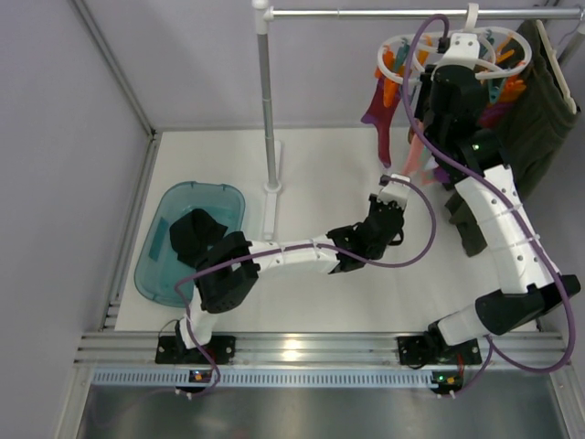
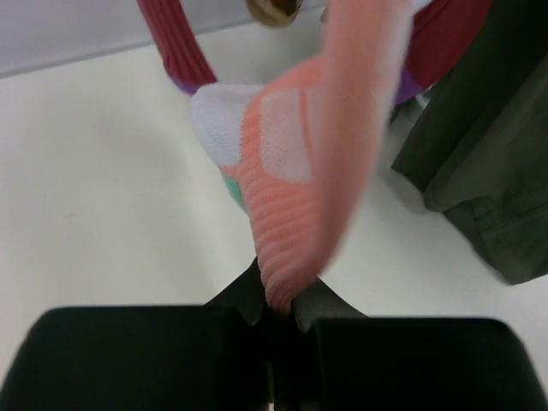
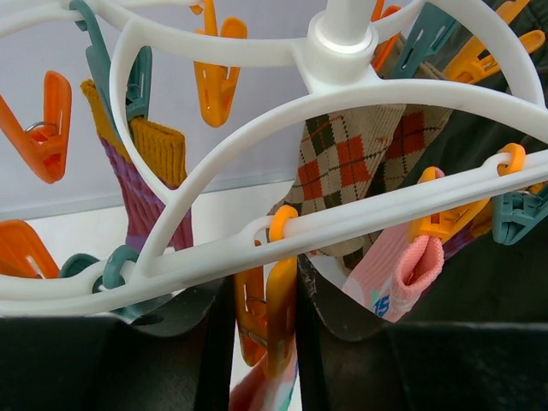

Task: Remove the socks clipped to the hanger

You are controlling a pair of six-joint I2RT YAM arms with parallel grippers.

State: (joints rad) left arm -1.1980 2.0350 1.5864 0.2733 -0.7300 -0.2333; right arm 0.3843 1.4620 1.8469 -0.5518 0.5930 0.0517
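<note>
The white ring hanger (image 1: 402,44) hangs from the rail at the back right, with orange and teal clothespins. My right gripper (image 3: 265,288) is up at the ring (image 3: 368,218), its fingers pressed on both sides of an orange clothespin (image 3: 276,308). From that pin a pink-and-white sock (image 3: 255,396) runs down to my left gripper (image 2: 281,308), which is shut on the sock's ribbed lower end (image 2: 295,248). In the top view this sock (image 1: 413,163) stretches at a slant towards the left gripper (image 1: 391,189). A maroon sock (image 1: 379,110), an argyle sock (image 3: 351,158) and another pink sock (image 3: 402,270) stay clipped.
A dark olive garment (image 1: 539,101) hangs right of the hanger. The rack's upright pole (image 1: 267,101) stands mid-table on its base. A teal tub (image 1: 174,206) at the left holds a black sock (image 1: 196,233).
</note>
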